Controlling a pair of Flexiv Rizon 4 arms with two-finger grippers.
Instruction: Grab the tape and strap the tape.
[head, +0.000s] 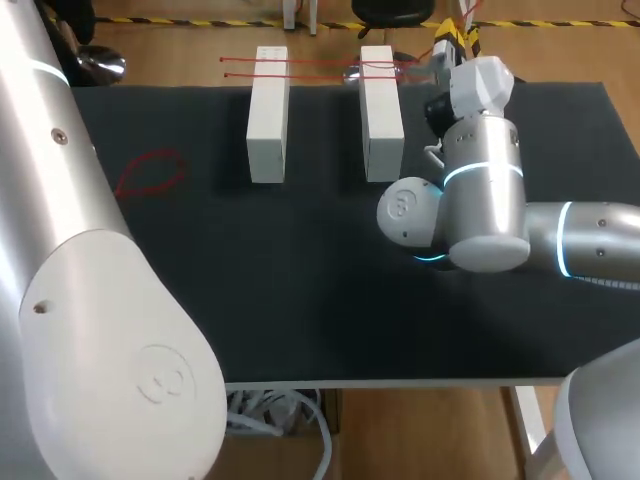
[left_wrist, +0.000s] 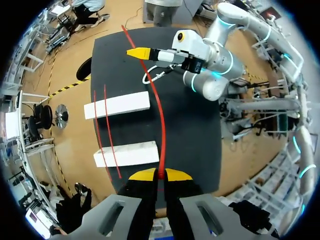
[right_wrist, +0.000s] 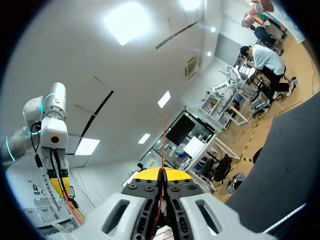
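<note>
- Two pincers share one line. L pincer (left_wrist: 160, 175) is narrow, yellow tips nipped together on the red tape (left_wrist: 159, 125).
- R pincer (right_wrist: 161, 175) is also narrow, w/ the same tape caught btwn its tips. The strand runs straight out ahead of it.
- Tape is stretched btwn the two pincers. In the L wrist view it runs from L pincer past one end of each block to the R pincer's tip. Can't tell if it touches the blocks.
- Worktop (head: 300, 290) is black. Two white blocks lie side by side w/ a gap btwn them: left block (head: 268, 115) and right block (head: 381, 115).
- Thin red strands (head: 320, 64), two of them, cross the tops of both blocks near their far ends and span the gap.
- Red loop (head: 150, 172) lies flat on the worktop, well apart from the left block on its outer side.
- R arm (head: 485, 200) comes in from the right, wrist near the far end of the right block.
- L arm (head: 100, 330) fills the near left of the head view.
</note>
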